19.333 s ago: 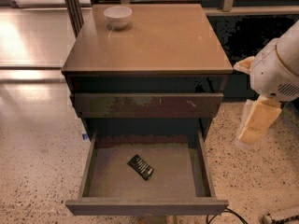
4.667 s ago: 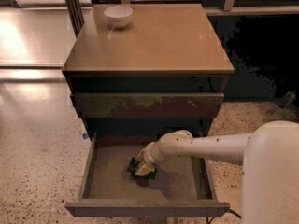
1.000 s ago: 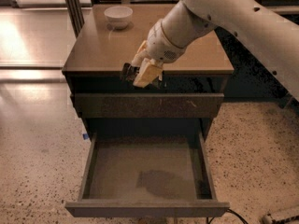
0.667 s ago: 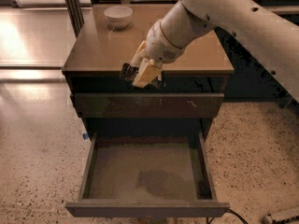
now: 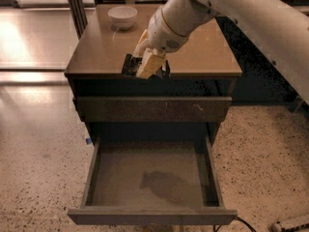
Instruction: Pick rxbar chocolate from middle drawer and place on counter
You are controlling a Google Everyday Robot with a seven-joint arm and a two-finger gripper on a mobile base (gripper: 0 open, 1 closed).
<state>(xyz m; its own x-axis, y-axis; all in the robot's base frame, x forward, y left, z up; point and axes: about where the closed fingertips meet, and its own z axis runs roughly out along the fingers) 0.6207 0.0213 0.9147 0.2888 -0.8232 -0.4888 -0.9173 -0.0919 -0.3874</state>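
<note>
Black rxbar chocolate [image 5: 128, 65] gripped by tool [image 5: 146, 68] over counter [image 5: 203, 52] edge.

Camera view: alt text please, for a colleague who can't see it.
The gripper holds the rxbar chocolate at the front edge of the counter. Below, the middle drawer stands open and empty; a white bowl sits back-left.

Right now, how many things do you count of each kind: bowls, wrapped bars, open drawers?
Bowls: 1, the white bowl on the counter.
Wrapped bars: 1, the rxbar chocolate, gripped by the end effector at the counter's front edge.
Open drawers: 1, the middle drawer.
Total: 3.
</note>
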